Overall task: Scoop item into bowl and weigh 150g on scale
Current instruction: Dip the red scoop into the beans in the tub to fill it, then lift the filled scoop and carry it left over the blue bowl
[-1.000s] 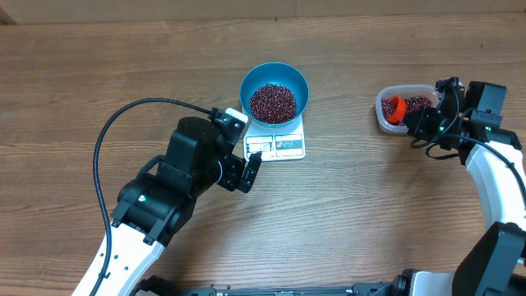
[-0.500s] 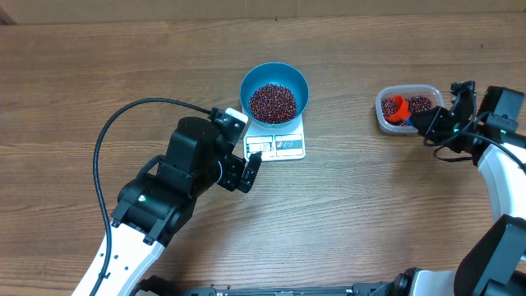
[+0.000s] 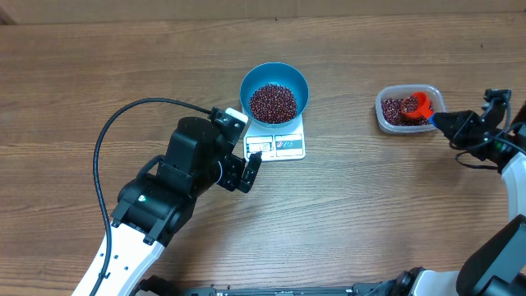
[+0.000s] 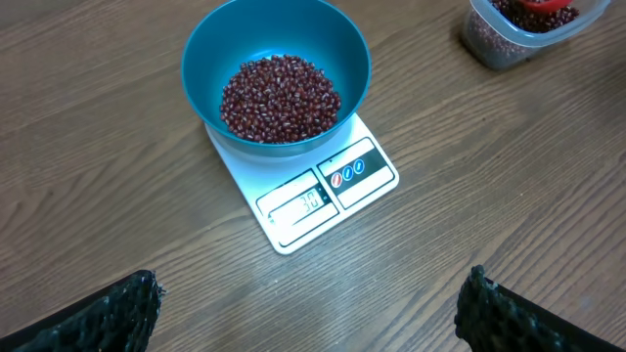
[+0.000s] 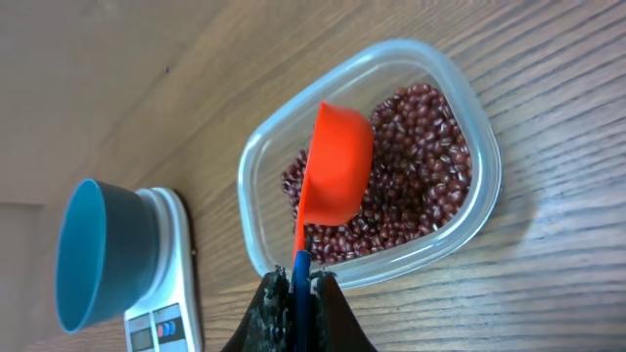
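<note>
The blue bowl (image 3: 274, 92) stands on the white scale (image 3: 283, 145) and holds a heap of dark red beans (image 4: 281, 95). My left gripper (image 4: 308, 303) hovers open just in front of the scale (image 4: 303, 200), nothing between its fingers. At the right, my right gripper (image 5: 301, 284) is shut on the blue handle of an orange scoop (image 5: 337, 166). The scoop's cup sits over the beans (image 5: 421, 176) in the clear tub (image 5: 489, 166). Whether the cup holds beans does not show.
The left arm's black cable (image 3: 103, 140) loops over the table at the left. The clear tub (image 3: 384, 115) sits to the right of the scale, with bare wooden table between them. The bowl (image 5: 93, 254) and scale (image 5: 161, 323) show at the left edge of the right wrist view.
My right gripper has drawn back to the right, and the orange scoop has slid from the tub's left side to its right side. The left arm has not moved.
</note>
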Motion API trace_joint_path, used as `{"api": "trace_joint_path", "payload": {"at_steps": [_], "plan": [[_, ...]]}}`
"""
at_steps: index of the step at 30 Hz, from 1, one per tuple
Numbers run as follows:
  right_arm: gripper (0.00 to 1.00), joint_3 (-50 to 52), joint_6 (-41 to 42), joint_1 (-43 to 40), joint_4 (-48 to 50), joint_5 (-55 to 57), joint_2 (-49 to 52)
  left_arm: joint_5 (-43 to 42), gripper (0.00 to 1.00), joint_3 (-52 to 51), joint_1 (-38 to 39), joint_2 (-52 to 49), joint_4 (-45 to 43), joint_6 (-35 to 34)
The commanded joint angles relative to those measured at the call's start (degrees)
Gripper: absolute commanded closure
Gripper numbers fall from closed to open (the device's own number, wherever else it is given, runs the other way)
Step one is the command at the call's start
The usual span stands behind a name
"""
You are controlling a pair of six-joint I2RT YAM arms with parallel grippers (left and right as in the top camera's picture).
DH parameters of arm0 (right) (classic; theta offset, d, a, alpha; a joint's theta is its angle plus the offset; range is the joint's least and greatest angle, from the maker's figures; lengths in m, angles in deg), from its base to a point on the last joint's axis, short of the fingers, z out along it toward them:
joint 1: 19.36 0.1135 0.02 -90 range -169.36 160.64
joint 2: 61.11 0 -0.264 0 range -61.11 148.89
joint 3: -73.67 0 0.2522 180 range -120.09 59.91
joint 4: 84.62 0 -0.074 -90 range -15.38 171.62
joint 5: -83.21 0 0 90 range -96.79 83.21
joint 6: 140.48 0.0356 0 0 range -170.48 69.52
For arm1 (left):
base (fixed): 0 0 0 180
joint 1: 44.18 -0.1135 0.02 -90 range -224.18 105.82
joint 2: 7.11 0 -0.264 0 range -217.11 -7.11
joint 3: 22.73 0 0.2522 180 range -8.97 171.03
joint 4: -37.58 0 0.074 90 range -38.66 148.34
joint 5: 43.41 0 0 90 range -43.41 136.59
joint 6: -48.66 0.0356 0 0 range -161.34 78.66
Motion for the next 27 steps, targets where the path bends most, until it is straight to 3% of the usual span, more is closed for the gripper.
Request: {"api": "trace_joint_path", "payload": {"at_steps": [1, 10, 20, 27], "plan": [[0.96, -1.14, -0.22, -1.03, 0.46, -5.57, 0.07, -0.63, 0.0, -0.09, -0.28, -0.22, -0.15, -0.55], [0.96, -1.14, -0.22, -1.2, 0.63, -11.52, 0.07, -0.66, 0.0, -0.09, -0.28, -0.22, -0.15, -0.55], [0.96, -1.14, -0.17, -0.33, 5.57, -25.42, 0.07, -0.63, 0.01, -0.09, -0.28, -0.22, -0.15, -0.55], [0.96, -1.14, 0.24, 4.35, 5.7, -25.83, 0.07, -0.66, 0.0, -0.09, -0.28, -0.22, -0.15, -0.55]]}}
